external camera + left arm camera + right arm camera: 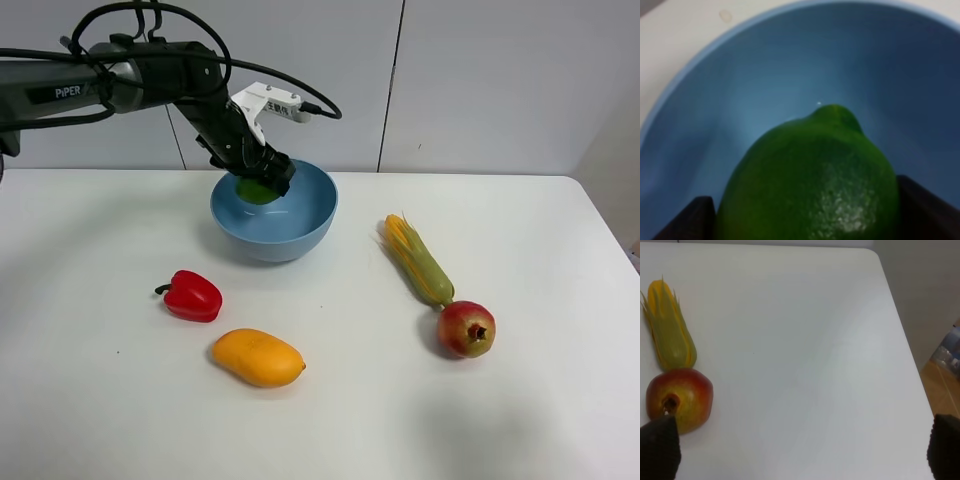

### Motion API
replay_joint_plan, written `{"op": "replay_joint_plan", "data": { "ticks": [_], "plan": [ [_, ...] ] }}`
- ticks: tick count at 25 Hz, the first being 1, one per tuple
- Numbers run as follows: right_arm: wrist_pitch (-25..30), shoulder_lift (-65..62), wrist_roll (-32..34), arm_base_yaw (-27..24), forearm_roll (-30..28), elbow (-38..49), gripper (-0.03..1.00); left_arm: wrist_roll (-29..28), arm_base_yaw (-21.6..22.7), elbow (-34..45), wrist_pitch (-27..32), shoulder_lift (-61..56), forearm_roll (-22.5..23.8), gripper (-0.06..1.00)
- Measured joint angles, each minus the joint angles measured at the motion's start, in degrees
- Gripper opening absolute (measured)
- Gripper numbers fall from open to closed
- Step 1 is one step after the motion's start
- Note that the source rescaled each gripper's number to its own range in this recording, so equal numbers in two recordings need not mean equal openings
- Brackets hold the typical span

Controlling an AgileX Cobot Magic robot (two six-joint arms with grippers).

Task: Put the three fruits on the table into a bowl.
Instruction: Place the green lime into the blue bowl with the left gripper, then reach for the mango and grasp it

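My left gripper [262,180] is shut on the small green lime [255,190] and holds it inside the light-blue bowl [290,238] at the back of the white table [360,430]. In the left wrist view the lime [815,185] sits between the dark fingers [927,212], above the bowl's floor [740,90]. The orange-yellow mango [258,357] lies at the front left. The red-yellow pomegranate [466,328] lies at the right. My right gripper [802,452] is open and empty above the table, with the pomegranate [682,397] beside one fingertip [657,450].
A red bell pepper [192,296] lies left of the mango, in front of the bowl. A corn ear [420,262] lies just behind the pomegranate; it also shows in the right wrist view [670,332]. The table's right edge [905,355] drops to the floor.
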Motion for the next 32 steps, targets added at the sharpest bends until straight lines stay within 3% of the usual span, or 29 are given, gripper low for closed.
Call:
{"op": "replay_joint_plan", "data": {
  "ticks": [3, 4, 7, 9, 14, 17, 20, 26, 29, 32],
  "plan": [
    [0.0, 0.0, 0.0, 0.0, 0.0, 0.0, 1.0, 2.1, 0.0, 0.0, -0.1, 0.7, 0.0, 0.09],
    [0.0, 0.0, 0.0, 0.0, 0.0, 0.0, 1.0, 2.5, 0.0, 0.0, -0.1, 0.8, 0.0, 0.16],
    [0.0, 0.0, 0.0, 0.0, 0.0, 0.0, 1.0, 2.9, 0.0, 0.0, -0.5, 0.9, 0.0, 0.75],
    [0.0, 0.0, 0.0, 0.0, 0.0, 0.0, 1.0, 2.9, 0.0, 0.0, -0.4, 0.9, 0.0, 0.92],
    [0.0, 0.0, 0.0, 0.0, 0.0, 0.0, 1.0, 2.9, -0.8, 0.0, 1.8, -1.9, 1.4, 0.98],
    [0.0, 0.0, 0.0, 0.0, 0.0, 0.0, 1.0, 4.7, -3.2, 0.0, 4.9, -6.4, 6.1, 0.98],
    [0.0, 0.0, 0.0, 0.0, 0.0, 0.0, 1.0, 10.3, -6.4, 0.0, 11.0, -11.5, 10.1, 0.98],
    [0.0, 0.0, 0.0, 0.0, 0.0, 0.0, 1.0, 29.5, -12.1, 2.8, 23.7, -16.2, 11.4, 0.98],
    [0.0, 0.0, 0.0, 0.0, 0.0, 0.0, 1.0, 35.0, -13.8, 7.4, 24.9, -17.8, 10.2, 0.98],
    [0.0, 0.0, 0.0, 0.0, 0.0, 0.0, 1.0, 36.6, -14.5, 13.6, 24.6, -19.4, 7.7, 0.98]
  ]
}}
